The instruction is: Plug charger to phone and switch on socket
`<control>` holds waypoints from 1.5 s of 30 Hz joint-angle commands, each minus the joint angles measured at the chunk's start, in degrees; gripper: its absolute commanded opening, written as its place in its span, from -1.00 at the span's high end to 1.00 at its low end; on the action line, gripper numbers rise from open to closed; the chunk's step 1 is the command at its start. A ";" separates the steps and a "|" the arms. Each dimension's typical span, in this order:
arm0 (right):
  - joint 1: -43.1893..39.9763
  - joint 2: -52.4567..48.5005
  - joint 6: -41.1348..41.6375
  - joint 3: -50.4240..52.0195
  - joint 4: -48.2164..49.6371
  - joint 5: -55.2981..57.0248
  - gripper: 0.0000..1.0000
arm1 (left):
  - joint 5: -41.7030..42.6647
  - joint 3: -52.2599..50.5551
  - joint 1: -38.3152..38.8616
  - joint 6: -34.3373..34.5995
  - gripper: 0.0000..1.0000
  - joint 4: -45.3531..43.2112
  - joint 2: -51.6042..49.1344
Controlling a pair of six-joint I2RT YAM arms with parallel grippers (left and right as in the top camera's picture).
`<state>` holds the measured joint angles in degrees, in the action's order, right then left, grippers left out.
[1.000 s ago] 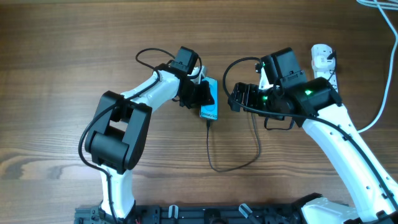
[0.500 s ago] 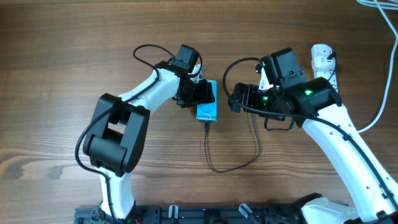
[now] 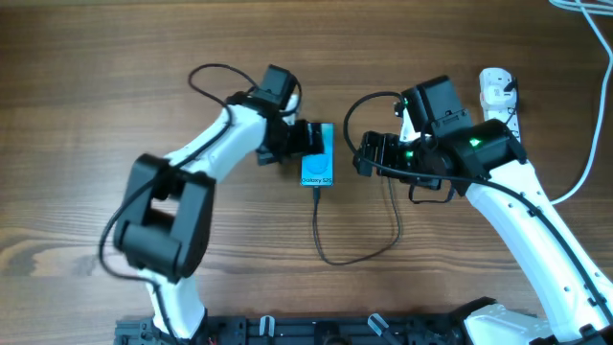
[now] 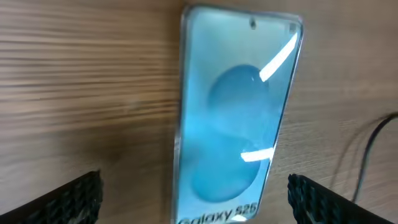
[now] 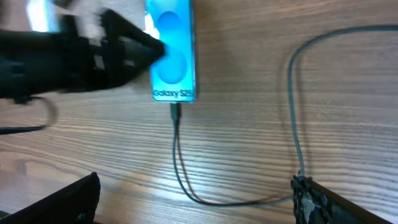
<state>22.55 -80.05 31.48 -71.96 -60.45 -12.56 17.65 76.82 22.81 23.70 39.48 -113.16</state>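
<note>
The phone (image 3: 319,163) lies flat on the table, cyan screen up. The charger (image 3: 330,257), a thin black cable, has its connector (image 5: 176,112) in the phone's lower end. From there it loops down and back up past my right gripper (image 3: 364,153). My left gripper (image 3: 299,144) is open just left of the phone. In the left wrist view the phone (image 4: 233,118) lies ahead between the spread fingers (image 4: 71,199). My right gripper (image 5: 193,186) is open with only the cable (image 5: 180,168) on the wood between its fingers. The white socket (image 3: 498,88) lies at the far right, partly behind my right arm.
A white cord (image 3: 586,177) curves along the table's right edge from the socket area. The arm's own cable arcs up at the back (image 3: 352,107) beside my right wrist. The robots' base rail (image 3: 316,331) runs along the near edge.
My left gripper has opened and drawn back to the left, letting go of the phone. The phone has settled flat on the table with the cable in it. The right arm has not moved.
</note>
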 commanded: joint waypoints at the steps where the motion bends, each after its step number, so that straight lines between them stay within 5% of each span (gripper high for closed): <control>1: -0.20 -0.48 -0.07 -0.68 -0.55 2.51 -1.00 | -6.78 -0.17 -2.97 2.97 -1.00 2.10 10.19; 11: -11.08 -0.48 -0.85 -0.68 -2.19 4.07 -0.99 | -22.95 -0.20 -4.68 2.93 -1.00 10.93 29.40; 23: -32.22 -0.48 -1.27 -0.68 3.87 14.29 -0.99 | -23.12 -0.20 -4.66 2.91 -1.00 11.17 32.11; 29: -40.65 -0.55 5.11 -0.68 4.26 14.21 -0.99 | -23.12 -0.20 -4.66 2.91 -1.00 11.17 32.11; 45: -42.14 -7.61 7.82 -0.68 10.78 14.29 -0.99 | -23.12 -0.20 -4.66 2.91 -1.00 11.17 32.11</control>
<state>-19.09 -83.64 35.99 -71.94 -50.22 0.51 -4.69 76.73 18.39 26.09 50.63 -81.36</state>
